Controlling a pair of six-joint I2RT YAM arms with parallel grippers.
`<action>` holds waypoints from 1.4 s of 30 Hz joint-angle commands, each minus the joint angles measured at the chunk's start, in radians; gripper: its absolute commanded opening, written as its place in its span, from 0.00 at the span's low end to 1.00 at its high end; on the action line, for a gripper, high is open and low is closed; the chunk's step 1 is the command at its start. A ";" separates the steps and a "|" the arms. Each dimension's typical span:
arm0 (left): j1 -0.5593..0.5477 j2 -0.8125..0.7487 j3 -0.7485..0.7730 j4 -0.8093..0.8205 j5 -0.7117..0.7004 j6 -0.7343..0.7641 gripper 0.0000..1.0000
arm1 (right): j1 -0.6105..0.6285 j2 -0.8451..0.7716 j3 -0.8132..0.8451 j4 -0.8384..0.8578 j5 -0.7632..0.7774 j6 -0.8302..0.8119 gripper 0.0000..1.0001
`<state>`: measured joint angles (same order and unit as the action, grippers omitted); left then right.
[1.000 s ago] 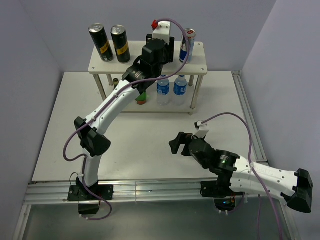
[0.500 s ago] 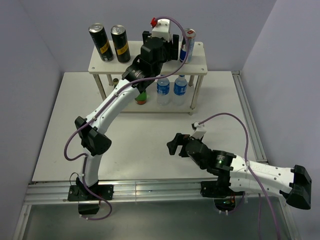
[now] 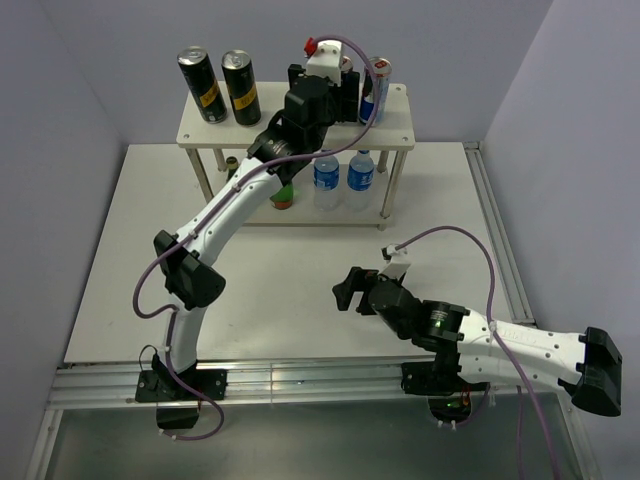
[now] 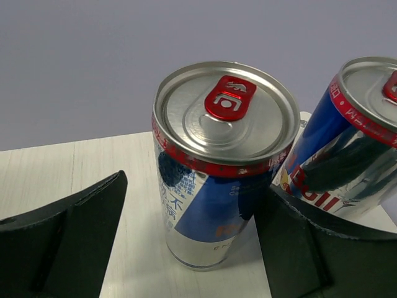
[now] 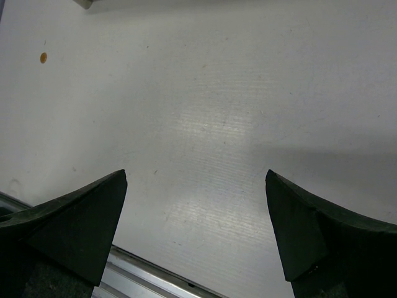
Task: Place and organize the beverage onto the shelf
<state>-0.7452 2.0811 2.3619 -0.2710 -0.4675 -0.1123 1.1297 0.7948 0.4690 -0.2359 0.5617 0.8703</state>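
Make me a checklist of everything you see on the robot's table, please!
Surface: white table.
Job's things: shelf; top tier holds two black cans and two blue cans; below stand green bottles, partly hidden, and two water bottles.
Clutter: orange speck.
Grippers: left gripper open around one blue can; right gripper open over table.
Cables: purple cable on each arm.
Surroundings: plain walls; metal rail.

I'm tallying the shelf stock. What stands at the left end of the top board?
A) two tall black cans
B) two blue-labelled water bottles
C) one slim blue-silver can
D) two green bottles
A: the left black can and the right black can, both yellow-marked, stand side by side on the shelf.
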 commanded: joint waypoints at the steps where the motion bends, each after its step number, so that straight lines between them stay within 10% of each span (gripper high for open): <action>1: 0.004 -0.019 -0.006 0.042 0.004 -0.010 0.87 | 0.008 0.009 -0.004 0.033 0.038 0.012 1.00; 29: -0.166 -0.560 -0.722 0.052 -0.123 -0.164 0.99 | 0.039 0.012 0.011 -0.023 0.093 0.038 1.00; 35: -0.324 -0.858 -1.023 -0.225 -0.266 -0.371 0.99 | 0.056 -0.041 0.190 -0.219 0.136 -0.033 0.98; 42: -0.350 -1.047 -0.868 -0.730 -0.301 -0.581 0.99 | 0.085 -0.146 0.526 -0.450 0.235 -0.217 0.98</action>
<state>-1.0927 1.0958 1.3800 -0.7597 -0.7216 -0.5690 1.2098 0.7071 0.8780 -0.5842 0.7177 0.7673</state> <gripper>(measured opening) 0.994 0.978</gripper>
